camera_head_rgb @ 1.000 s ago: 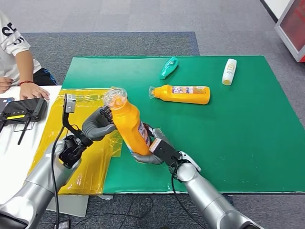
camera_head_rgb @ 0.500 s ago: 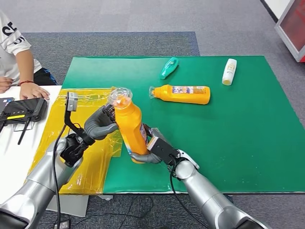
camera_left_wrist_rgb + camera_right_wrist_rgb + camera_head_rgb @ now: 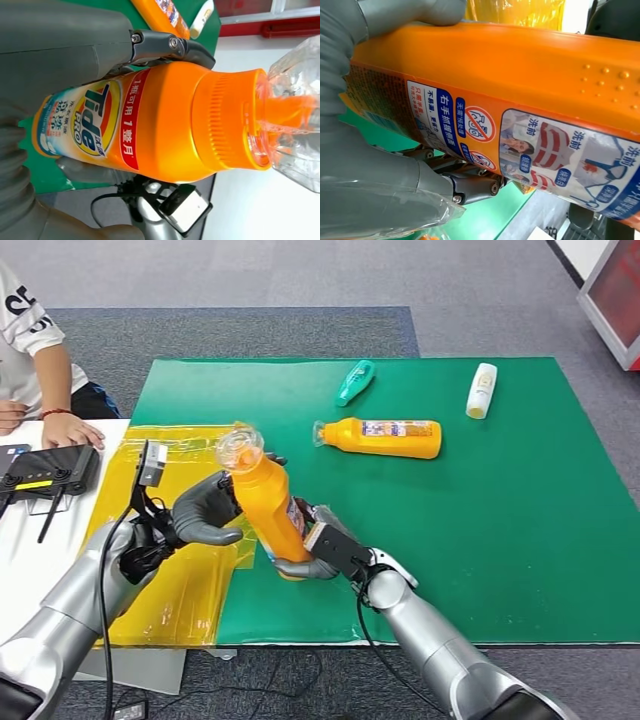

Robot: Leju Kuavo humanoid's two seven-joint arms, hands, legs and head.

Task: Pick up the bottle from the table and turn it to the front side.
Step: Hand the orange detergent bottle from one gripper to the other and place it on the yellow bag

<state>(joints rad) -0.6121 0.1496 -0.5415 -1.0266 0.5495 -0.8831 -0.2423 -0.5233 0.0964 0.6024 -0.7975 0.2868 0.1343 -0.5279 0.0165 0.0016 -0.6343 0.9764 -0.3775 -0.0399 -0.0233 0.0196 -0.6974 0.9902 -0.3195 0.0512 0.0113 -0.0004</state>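
Nearest, at the front edge of the green mat (image 3: 490, 540): right hand (image 3: 317, 552) wrapped around the lower body of the orange bottle (image 3: 266, 502), fingers and thumb closed on its base, holding it clear of the table. Bottle tilted, clear cap (image 3: 240, 447) leaning up and to the left, base toward the right hand. From the right wrist, the back label (image 3: 554, 150) with small print and pictures facing that camera, grey thumb (image 3: 406, 12) pressed along the bottle's upper side. Just left of the bottle: left hand (image 3: 202, 510) open beside its upper body, fingers reaching behind the shoulder below the cap, thumb stretched toward the mat. From the left wrist, the front label (image 3: 90, 122) with the brand logo facing that camera, one dark finger (image 3: 170, 47) laid along the bottle's far edge. Under and left of the left hand, a yellow plastic sheet (image 3: 189, 590) lapping over the mat's left edge. Farther left, on a white surface, a black router (image 3: 49, 472) with antennas, and a person's hand (image 3: 72, 430) resting just beyond it. Mid-mat, past the held bottle, a second orange bottle (image 3: 381, 437) lying on its side, cap to the left. Farther still, a small teal bottle (image 3: 355, 381) lying flat, and far right a white bottle (image 3: 481, 390) near the mat's back edge.
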